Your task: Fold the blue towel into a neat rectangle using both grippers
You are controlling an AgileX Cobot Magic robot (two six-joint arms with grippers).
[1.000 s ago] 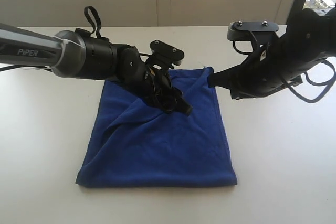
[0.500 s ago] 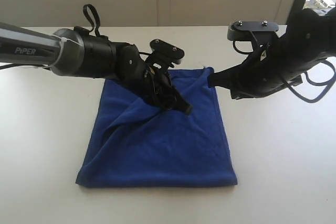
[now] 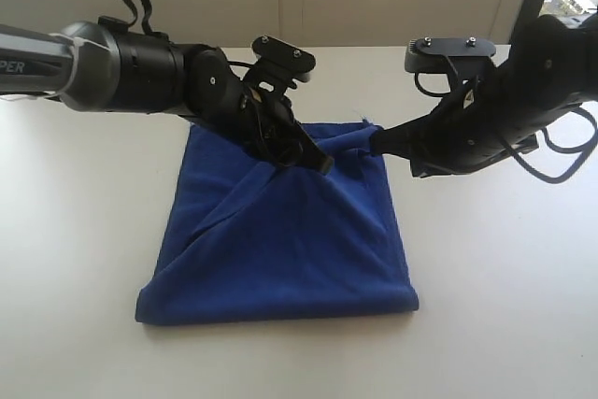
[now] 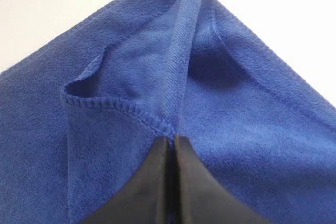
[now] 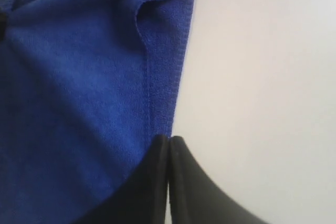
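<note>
One pinch point on one blue towel [image 3: 290, 249], on a hem inside its outline. Lies spread mid-scene on the white surface [image 3: 495, 287], outline close to square; no telling for certain which way the long axis runs. Near edge thick and rounded, running left to right across the exterior view, apparently a doubled fold. Far edge down on the surface.

Left gripper [image 3: 320, 162]: extended in from the left over the far part of the cloth. In the left wrist view, same gripper [image 4: 170, 145] squeezed narrow on a stitched hem [image 4: 105, 106], nothing but cloth between the jaws. From that pinch, a raised ridge of cloth stretched straight toward the far-right corner. Also from it, long diagonal creases fanning down toward the near-left corner.

Right gripper [image 3: 377, 144]: in from the right, shut and empty above the towel's right edge. In the right wrist view, same gripper [image 5: 169, 142] closed on nothing above the towel's edge. Hem leading straight away from the jaw tips, bare surface just beside it on one side, blue cloth on the other.

Both near corners down on the surface, well apart from either gripper.
</note>
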